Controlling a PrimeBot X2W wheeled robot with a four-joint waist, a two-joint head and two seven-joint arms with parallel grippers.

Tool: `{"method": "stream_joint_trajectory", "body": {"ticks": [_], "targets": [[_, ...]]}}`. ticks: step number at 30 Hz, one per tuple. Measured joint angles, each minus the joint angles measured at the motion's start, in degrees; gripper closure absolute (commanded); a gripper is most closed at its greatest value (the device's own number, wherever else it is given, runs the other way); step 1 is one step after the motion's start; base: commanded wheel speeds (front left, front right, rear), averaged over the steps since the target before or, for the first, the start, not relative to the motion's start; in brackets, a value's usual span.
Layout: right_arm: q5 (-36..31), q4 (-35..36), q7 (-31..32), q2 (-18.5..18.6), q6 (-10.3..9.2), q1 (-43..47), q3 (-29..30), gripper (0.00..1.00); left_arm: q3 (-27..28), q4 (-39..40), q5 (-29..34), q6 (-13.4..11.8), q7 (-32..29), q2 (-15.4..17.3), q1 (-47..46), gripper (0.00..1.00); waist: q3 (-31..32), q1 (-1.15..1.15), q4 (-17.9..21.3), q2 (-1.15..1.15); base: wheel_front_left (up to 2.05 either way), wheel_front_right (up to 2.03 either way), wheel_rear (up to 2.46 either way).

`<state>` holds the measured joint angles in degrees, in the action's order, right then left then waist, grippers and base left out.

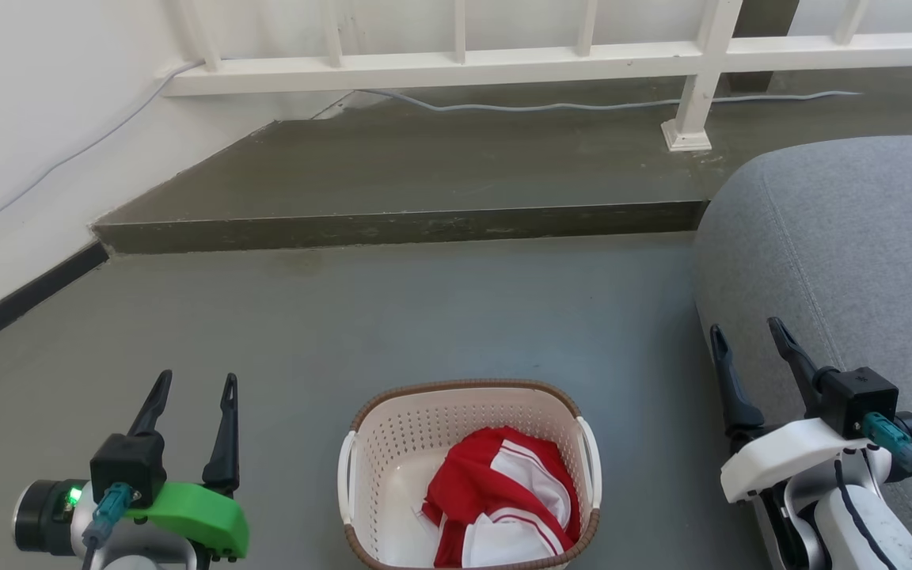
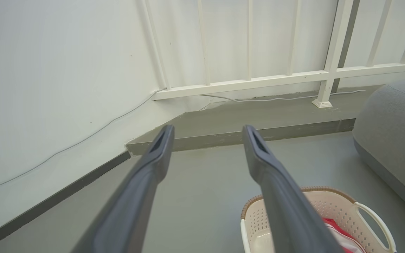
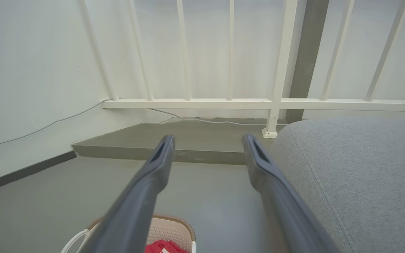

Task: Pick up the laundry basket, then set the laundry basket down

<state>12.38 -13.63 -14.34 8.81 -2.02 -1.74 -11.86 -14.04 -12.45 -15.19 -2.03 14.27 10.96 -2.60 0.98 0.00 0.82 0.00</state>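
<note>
The cream-white perforated plastic laundry basket (image 1: 424,431), rounded-rectangular with a brown woven-look rim and two white side handles, stands on the smooth grey floor (image 1: 424,317) at the lower middle of the head view; inside it lies a crumpled red-and-white garment (image 1: 503,491), heaped towards the basket's right half.

The left gripper (image 1: 197,377), on its green-cased wrist, hangs to the left of the basket; its two long dark fingers stand apart with nothing between them, and they are clear of the basket. In the left wrist view the basket's rim and one white handle show at the lower right, partly behind the right-hand finger.

The right gripper (image 1: 745,325), on its white-cased wrist, hangs to the right of the basket, its fingers likewise spread and empty; its tips show in front of the rounded edge of a grey fabric-covered cushion (image 1: 844,237) — whether they touch it, I cannot tell. In the right wrist view the basket's far rim and the red cloth show at the bottom edge, partly behind the left-hand finger.

Beyond the basket a low grey step (image 1: 424,182) rises to a white-painted railing (image 1: 456,59); a thin pale cable (image 1: 543,105) runs along the step — close under the rail.
</note>
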Motion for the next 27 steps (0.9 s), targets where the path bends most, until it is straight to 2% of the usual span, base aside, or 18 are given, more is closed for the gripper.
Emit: {"method": "stream_joint_trajectory", "body": {"ticks": [18, 27], "targets": [[-0.27, -0.7, 0.0, -0.22, 0.94, -0.01, 0.45, 0.0, -0.09, -0.4, 0.0, 0.01, 0.0, -0.01, -0.07, 0.0, -0.78, 0.0, 0.02, 0.0, 0.0, 0.0, 0.0], [-0.27, -0.69, 0.0, -0.69, 1.0, -0.26, 0.82, 0.0, -1.32, 0.29, 0.0, 0.75, 0.01, -0.83, -2.97, 0.0, -4.34, 0.0, 0.29, 0.0, 0.0, 0.0, 0.0]]}}
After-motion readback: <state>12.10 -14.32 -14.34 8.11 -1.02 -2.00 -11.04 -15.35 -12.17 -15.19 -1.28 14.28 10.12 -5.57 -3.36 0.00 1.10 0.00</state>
